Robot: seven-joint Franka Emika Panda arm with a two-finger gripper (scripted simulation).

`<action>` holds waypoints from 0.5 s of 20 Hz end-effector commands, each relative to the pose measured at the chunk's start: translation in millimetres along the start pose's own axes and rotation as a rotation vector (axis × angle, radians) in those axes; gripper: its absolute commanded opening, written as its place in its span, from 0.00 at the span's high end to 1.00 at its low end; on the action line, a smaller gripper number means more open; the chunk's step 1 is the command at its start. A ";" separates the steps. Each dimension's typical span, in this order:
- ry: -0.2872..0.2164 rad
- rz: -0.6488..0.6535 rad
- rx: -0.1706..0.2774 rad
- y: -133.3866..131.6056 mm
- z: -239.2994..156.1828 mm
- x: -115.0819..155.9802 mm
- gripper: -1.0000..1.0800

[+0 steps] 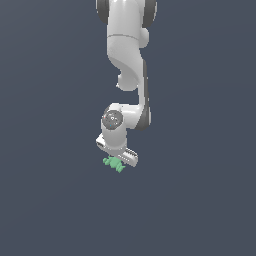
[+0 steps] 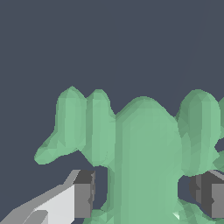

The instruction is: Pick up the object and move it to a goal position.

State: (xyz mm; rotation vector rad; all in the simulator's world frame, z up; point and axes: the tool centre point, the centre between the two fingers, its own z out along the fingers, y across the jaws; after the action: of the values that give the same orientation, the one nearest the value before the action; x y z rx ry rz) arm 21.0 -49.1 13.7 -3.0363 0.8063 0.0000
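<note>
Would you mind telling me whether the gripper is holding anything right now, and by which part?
It cannot be told for certain. The gripper straddles the green toy's middle body, but a gap shows beside each finger pad, so no firm hold is visible.

ext: far, faces arm front | wrist: close behind tool [image 2: 144,199] | shared: object [image 1: 114,164]

Plain dark slate-blue ground [image 1: 50,210], flat, featureless, evenly lit

Mint-green knobbly object [image 1: 114,164] between the fingers [image 2: 83,194]
</note>
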 end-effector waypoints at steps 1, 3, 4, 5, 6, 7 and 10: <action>0.000 0.000 0.000 -0.1 0.5 -0.1 1.00; 0.000 0.000 0.000 -0.1 0.5 -0.1 1.00; 0.000 0.000 0.000 -0.1 0.5 -0.1 1.00; 0.000 0.000 0.000 -0.1 0.5 -0.1 1.00; 0.001 0.000 0.000 0.2 0.0 0.3 1.00; 0.001 0.000 0.000 0.2 -0.2 0.2 1.00; 0.001 0.000 0.000 0.0 -3.4 -1.2 1.00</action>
State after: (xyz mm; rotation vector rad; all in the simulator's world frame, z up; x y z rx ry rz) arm 20.3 -49.1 15.3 -3.0363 0.8075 0.0001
